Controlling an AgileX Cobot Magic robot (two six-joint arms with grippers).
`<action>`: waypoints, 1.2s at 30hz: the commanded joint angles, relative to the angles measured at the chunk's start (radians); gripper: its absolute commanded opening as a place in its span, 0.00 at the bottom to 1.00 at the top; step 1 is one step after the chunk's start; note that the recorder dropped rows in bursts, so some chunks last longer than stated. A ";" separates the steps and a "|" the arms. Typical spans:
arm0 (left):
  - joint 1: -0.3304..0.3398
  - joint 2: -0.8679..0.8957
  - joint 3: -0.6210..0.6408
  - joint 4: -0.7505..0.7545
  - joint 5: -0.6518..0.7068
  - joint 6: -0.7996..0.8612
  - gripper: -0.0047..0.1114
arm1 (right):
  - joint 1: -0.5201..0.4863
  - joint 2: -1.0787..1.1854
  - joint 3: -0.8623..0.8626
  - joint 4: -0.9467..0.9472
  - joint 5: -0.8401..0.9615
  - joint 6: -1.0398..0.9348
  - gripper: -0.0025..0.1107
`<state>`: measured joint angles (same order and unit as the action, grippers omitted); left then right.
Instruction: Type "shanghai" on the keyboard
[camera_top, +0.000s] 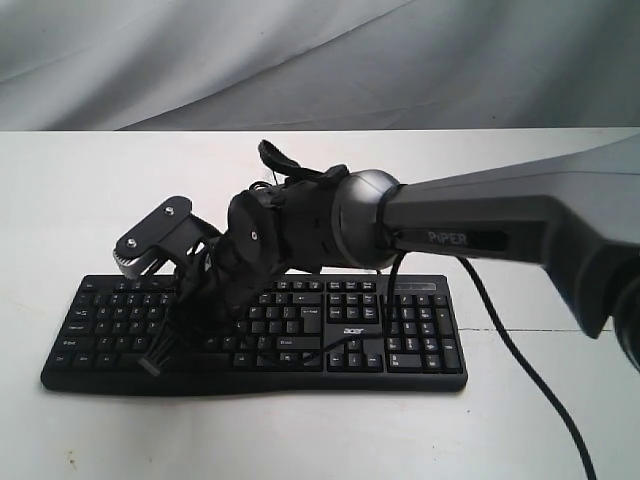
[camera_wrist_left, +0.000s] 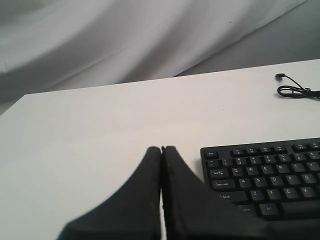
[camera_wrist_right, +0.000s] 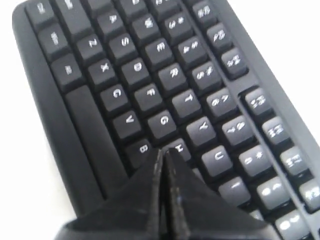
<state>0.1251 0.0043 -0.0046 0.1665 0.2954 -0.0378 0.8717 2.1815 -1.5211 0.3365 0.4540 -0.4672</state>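
**The right hand is bearing on H, so "shanghai" is being typed a letter at a time.**

One white counter is carrying one black keyboard, which is lying flat near the middle of it. The right arm is reaching across it to the letter block. Two hands are showing. The right hand is pinched fully together and gripping nothing, its joined tips sitting at the H key — whether pressing or only touching, I cannot tell. The left hand is likewise closed tight and empty, hanging over bare counter just off the keyboard's Esc corner. Both H's in the word are followed by A, so the next move is probably calling for a lift and a slide along the home row to the A key — landing on it alone, without clipping S.
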 joint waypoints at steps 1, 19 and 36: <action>-0.007 -0.004 0.005 0.000 -0.008 -0.008 0.04 | 0.005 -0.001 -0.064 -0.023 0.006 0.003 0.02; -0.007 -0.004 0.005 0.000 -0.008 -0.008 0.04 | 0.013 0.093 -0.145 -0.015 -0.020 -0.003 0.02; -0.007 -0.004 0.005 0.000 -0.008 -0.008 0.04 | 0.015 0.108 -0.145 -0.011 -0.019 -0.003 0.02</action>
<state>0.1251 0.0043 -0.0046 0.1665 0.2954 -0.0378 0.8827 2.2802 -1.6585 0.3176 0.4435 -0.4668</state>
